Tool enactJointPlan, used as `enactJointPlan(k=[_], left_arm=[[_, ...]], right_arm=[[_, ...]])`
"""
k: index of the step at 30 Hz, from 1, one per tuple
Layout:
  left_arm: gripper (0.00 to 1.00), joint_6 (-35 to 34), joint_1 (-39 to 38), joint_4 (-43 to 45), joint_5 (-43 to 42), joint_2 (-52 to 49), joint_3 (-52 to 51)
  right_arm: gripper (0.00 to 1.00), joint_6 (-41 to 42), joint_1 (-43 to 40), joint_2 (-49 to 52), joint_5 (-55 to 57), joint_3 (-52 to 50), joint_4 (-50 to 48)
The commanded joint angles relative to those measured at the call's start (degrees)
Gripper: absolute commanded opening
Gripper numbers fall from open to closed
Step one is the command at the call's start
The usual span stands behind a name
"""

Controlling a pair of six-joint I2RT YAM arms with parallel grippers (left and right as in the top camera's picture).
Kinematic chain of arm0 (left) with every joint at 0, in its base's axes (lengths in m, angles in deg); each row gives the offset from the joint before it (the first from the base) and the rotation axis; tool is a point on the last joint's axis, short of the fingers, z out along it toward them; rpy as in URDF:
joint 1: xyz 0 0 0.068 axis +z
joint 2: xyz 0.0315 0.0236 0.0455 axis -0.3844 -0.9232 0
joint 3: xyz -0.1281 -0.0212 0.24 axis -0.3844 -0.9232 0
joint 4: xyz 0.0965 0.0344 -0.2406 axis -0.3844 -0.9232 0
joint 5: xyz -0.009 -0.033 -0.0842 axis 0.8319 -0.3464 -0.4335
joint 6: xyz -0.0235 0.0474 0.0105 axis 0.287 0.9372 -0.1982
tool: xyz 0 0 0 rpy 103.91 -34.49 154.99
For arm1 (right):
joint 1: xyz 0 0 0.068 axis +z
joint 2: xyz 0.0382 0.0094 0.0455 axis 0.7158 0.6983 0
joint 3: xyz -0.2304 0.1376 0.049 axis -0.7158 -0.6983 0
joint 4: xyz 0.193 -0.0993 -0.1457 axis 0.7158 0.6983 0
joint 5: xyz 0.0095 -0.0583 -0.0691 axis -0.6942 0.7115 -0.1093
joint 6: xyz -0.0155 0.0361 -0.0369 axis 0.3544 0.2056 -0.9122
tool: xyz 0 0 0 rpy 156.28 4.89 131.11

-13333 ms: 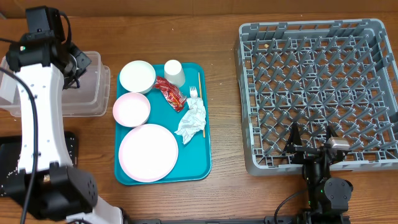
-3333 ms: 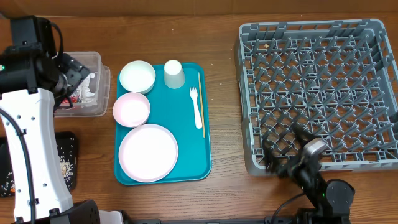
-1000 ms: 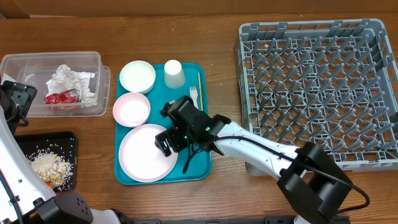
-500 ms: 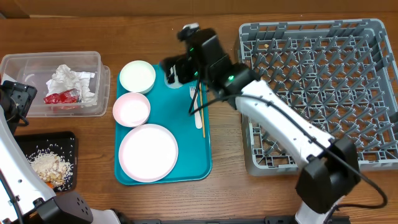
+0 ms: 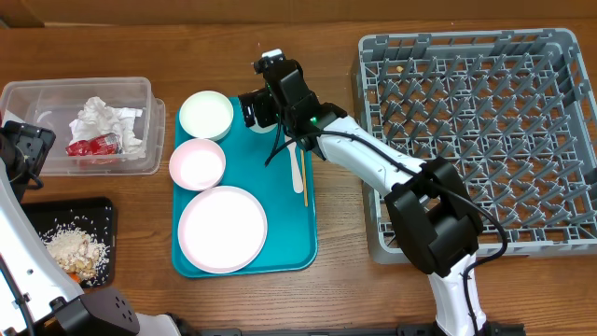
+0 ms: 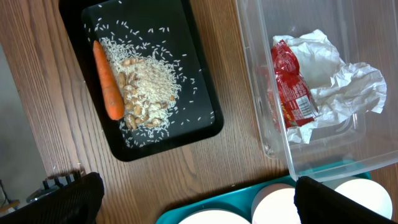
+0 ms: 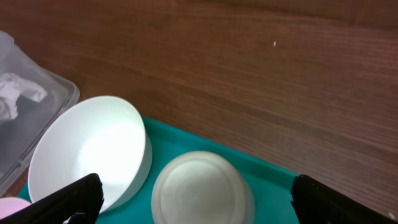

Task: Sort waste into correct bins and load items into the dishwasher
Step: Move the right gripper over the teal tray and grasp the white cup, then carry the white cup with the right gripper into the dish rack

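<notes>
fork (image 5: 297, 173) lies on the teal tray (image 5: 289, 243), its long axis along the tray's long side and tines toward the far edge. wooden stick (image 5: 304, 191) runs parallel just beside it. i see my right fingers (image 7: 68, 202) spread wide over the cup (image 7: 202, 190) at the tray's far edge. my left fingers (image 6: 68, 199), off the tray's left side, are apart and empty.

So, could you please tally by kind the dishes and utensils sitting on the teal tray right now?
Bowls: 2 (white bowl, pink bowl)
Plate: 1
Cup: 1
Fork: 1
Wooden stick: 1
Total: 6
</notes>
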State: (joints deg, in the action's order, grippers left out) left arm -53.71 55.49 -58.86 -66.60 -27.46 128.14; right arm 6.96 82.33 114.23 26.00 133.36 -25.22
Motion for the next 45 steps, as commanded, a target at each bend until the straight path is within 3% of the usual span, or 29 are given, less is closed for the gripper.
enactJointPlan(k=[1, 17, 24, 29, 38, 45], left_arm=[[1.0, -0.2, 0.1, 0.1, 0.2, -0.2, 0.1], [1.0, -0.2, 0.1, 0.1, 0.2, -0.2, 0.1], [1.0, -0.2, 0.1, 0.1, 0.2, -0.2, 0.1], [1.0, -0.2, 0.1, 0.1, 0.2, -0.2, 0.1], [1.0, -0.2, 0.1, 0.1, 0.2, -0.2, 0.1], [1.0, -0.2, 0.1, 0.1, 0.2, -0.2, 0.1]], right_arm=[[1.0, -0.4, 0.1, 2.4, 1.8, 2.4, -1.5], [0.99, 0.0, 2.0, 6.3, 0.2, 2.4, -1.2], [0.9, 0.0, 2.0, 6.3, 0.3, 2.4, -1.2], [0.76, 0.0, 1.9, 6.3, 0.4, 2.4, -1.3], [0.7, -0.2, 1.9, 4.4, 4.1, 2.4, 0.3], [0.68, 0.1, -0.8, -7.4, 5.1, 2.4, 6.5]])
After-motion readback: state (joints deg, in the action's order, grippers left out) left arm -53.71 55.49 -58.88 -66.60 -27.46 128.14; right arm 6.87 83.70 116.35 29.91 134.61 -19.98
